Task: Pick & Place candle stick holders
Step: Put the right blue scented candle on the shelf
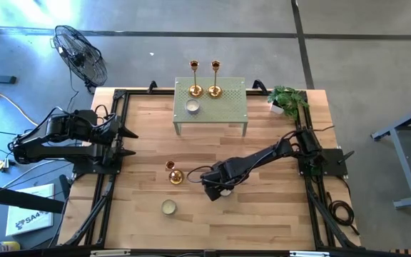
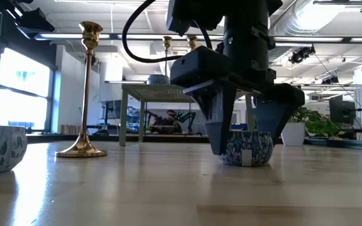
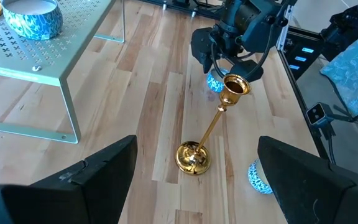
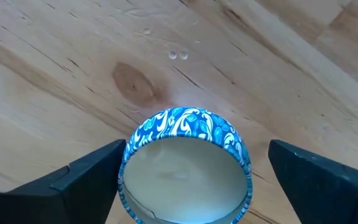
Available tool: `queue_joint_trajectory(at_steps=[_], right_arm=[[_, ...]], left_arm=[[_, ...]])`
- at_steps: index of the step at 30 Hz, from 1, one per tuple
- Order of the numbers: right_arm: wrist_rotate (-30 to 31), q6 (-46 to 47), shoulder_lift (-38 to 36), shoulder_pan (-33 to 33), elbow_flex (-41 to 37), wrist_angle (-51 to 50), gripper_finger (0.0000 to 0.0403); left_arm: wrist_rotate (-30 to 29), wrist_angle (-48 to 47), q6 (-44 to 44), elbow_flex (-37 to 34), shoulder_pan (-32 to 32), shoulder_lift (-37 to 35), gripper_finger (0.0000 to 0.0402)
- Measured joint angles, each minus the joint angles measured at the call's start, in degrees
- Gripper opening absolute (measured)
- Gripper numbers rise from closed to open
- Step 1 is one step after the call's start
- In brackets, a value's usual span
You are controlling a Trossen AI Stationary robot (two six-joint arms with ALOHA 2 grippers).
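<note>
1. Blue-patterned tin [image 4: 185,168] fills the right wrist view, sitting on the wooden table [image 1: 262,214] between the right gripper's [image 2: 244,147] spread fingers; jaws wide open, straddling the tin, no clear contact visible
2. Right gripper is low at mid-table, fingertips at table level either side of the tin
3. Left gripper [image 1: 127,143] waits at the table's left edge, jaws open, holding nothing
4. One gold candle stick holder [image 1: 175,173] stands upright on the table just left of the right gripper, long axis vertical, cup up
5. Two more candle stick holders [image 1: 205,80] stand upright side by side on the green perforated shelf [image 1: 227,107] at the table's far side, beside a second tin [image 1: 192,107]
6. Third tin [image 1: 168,207] sits near the front edge
</note>
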Motion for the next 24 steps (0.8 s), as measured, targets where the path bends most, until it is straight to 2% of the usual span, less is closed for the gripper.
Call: queue_joint_trajectory(at_steps=[4, 11, 24], right_arm=[[0.1, 0.0, 0.0, 0.0, 0.0, 0.0, 0.0365], [0.5, 0.0, 0.0, 0.0, 0.0, -0.1, 0.0284], [2.1, 0.8, -1.9, 0.5, -0.1, -1.6, 0.0282]], left_arm=[[0.0, 0.0, 0.0, 0.0, 0.0, 0.0, 0.0328], [0.0, 0.0, 0.0, 0.0, 0.0, 0.0, 0.0328], [0.0, 0.0, 0.0, 0.0, 0.0, 0.0, 0.0328]])
